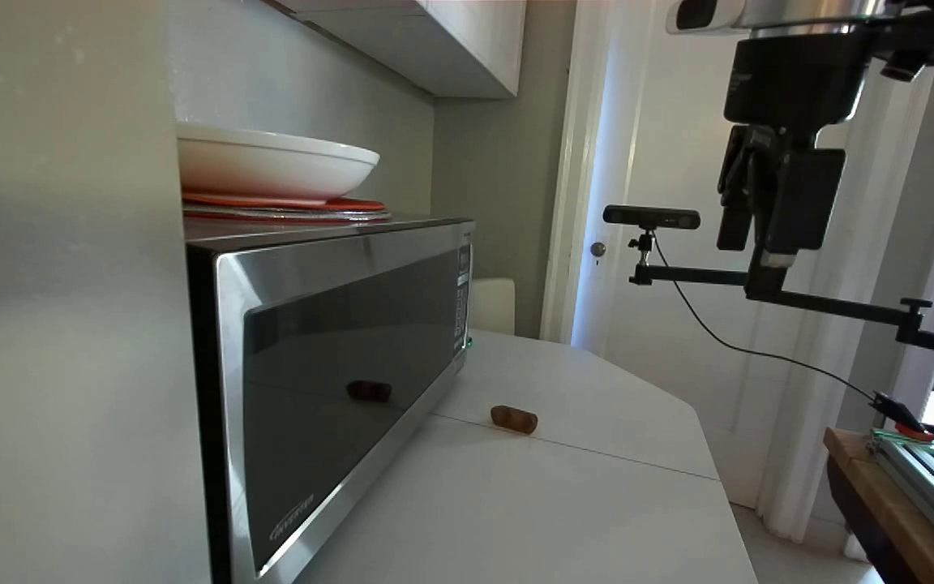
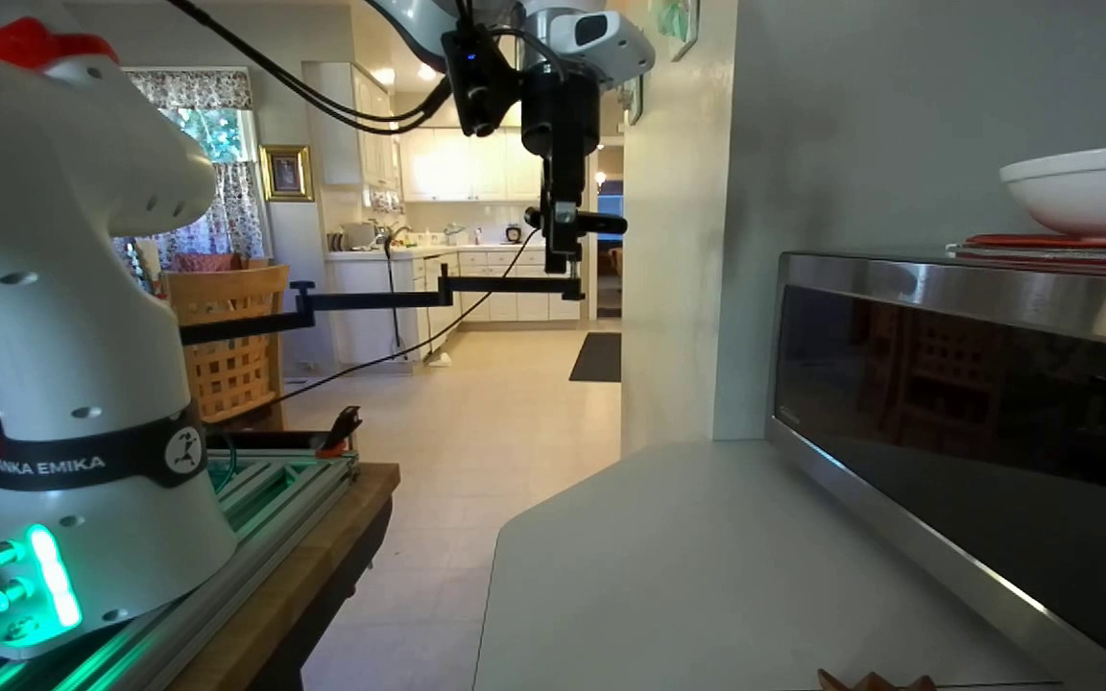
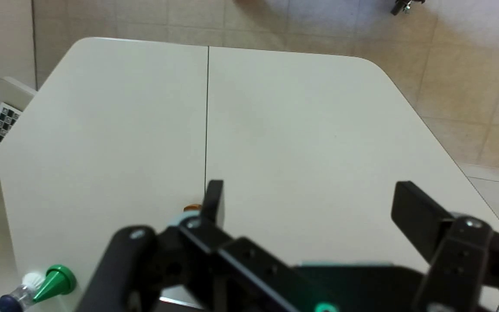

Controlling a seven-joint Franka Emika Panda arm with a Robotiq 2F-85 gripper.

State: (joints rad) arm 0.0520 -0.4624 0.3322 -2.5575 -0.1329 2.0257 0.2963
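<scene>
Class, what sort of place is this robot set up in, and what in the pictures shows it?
Probably a home kitchen or dining area: an exterior view shows white wall cabinets and a wooden lattice-back chair, and a stainless-steel microwave appears in both exterior views.

Brown object (image 2: 875,682): cut off below in an exterior view; mostly hidden behind tool (image 3: 308,197) in wrist view. Bowl (image 2: 1100,190), microwave (image 2: 966,422): cut off at right, exterior view. Framed picture (image 2: 287,173): subject too small to tell.
</scene>
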